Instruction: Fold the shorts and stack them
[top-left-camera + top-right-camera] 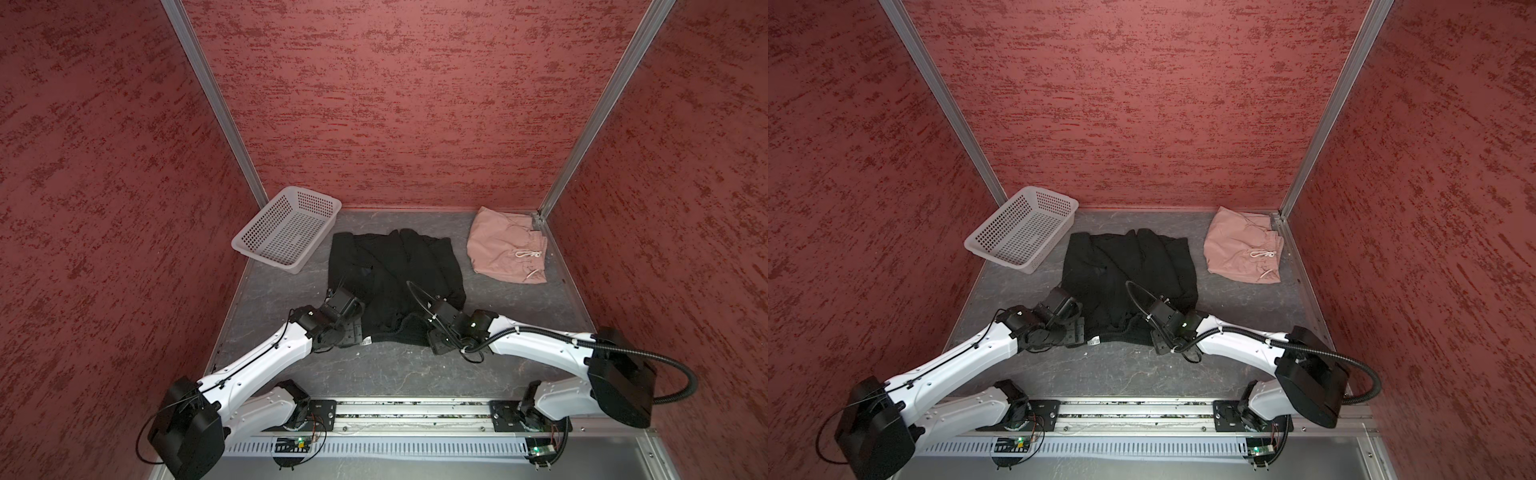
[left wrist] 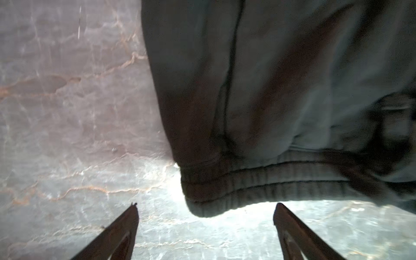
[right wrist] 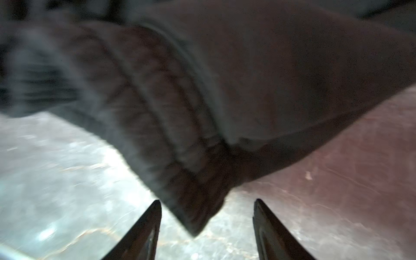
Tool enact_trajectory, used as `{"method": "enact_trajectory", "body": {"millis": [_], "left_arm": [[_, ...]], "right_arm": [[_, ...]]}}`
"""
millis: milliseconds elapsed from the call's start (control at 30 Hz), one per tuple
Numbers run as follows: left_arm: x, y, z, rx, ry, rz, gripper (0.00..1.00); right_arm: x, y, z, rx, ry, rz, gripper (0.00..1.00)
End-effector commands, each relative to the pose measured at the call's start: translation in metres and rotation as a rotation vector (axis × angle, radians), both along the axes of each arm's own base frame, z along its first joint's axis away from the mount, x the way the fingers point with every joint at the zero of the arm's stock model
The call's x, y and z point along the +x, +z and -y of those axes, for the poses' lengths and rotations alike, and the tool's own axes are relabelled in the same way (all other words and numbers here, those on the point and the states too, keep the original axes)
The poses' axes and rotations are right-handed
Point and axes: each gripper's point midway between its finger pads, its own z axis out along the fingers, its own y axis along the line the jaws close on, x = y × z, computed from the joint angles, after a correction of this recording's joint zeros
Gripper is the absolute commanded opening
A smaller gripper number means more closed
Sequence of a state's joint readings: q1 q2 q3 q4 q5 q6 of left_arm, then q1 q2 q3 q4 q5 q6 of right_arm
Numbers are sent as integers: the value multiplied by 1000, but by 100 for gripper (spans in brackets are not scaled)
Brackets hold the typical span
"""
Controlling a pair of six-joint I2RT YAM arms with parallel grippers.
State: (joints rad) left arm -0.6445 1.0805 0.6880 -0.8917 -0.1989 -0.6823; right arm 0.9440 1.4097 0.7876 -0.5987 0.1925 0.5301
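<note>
The black shorts (image 1: 395,270) are soft, limp knit cloth: light, sure to sag and drag when lifted, with nothing firm but the thick ribbed waistband (image 2: 270,186). That waistband looks like the best place to take hold, one pinch at each end, so the cloth hangs evenly for a fold. They lie spread in the middle of the tabletop (image 1: 374,365), waistband nearest the robot. The basket (image 1: 286,228) sits just beside their far left corner, and the pink shorts (image 1: 505,249), seemingly folded, lie well apart in the far right corner. The left jaws stand wide open and empty, the left end of the waistband just ahead of their tips. The right jaws are parted less widely and hold nothing; in the blurred right wrist view the right corner (image 3: 191,202) of the waistband pokes in between the tips, not yet pinched
</note>
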Motion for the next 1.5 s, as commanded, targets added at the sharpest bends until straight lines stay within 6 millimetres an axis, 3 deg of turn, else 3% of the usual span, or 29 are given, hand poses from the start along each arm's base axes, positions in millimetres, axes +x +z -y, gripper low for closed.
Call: {"method": "enact_trajectory", "body": {"millis": [0, 67, 300, 333, 500, 833, 900, 1033, 1100, 1167, 1267, 1333, 1400, 1433, 1467], "left_arm": [[4, 3, -8, 54, 54, 49, 92], [5, -3, -2, 37, 45, 61, 92], [-4, -21, 10, 43, -11, 47, 84], [-7, -23, 8, 53, -9, 37, 82], [-21, -36, 5, 92, -20, 25, 77], [-10, -43, 18, 95, -63, 63, 71], [-5, -41, 21, 109, -70, 67, 61], [-4, -47, 23, 142, -79, 37, 20], [-6, -46, 17, 172, -75, 26, 8], [-6, -40, 13, 185, -66, 29, 3], [-5, -25, 14, 154, -61, 29, 4], [-6, -14, 10, 150, -44, 39, 13], [-4, -3, 11, 116, -34, 64, 51], [-1, 3, 13, 88, -32, 80, 61], [2, 10, 15, 60, -28, 99, 76]], "right_arm": [[26, 32, 15, -33, -123, 166, 61], [24, 32, 15, 7, -133, 171, 58], [17, 20, 22, 94, -215, 159, 4], [17, 19, 25, 98, -232, 155, 0], [14, 24, 35, 204, -318, 147, 0], [14, 33, 41, 387, -393, 167, 0], [13, 30, 43, 405, -409, 163, 0], [11, 25, 52, 436, -471, 150, 0], [8, 21, 62, 431, -511, 137, 0], [2, 14, 78, 408, -584, 115, 0], [-6, 12, 89, 424, -643, 94, 3], [-7, 22, 87, 445, -621, 94, 8], [-5, 41, 81, 489, -591, 110, 32], [-4, 52, 77, 513, -558, 122, 48], [-2, 65, 77, 515, -535, 149, 56]]}}
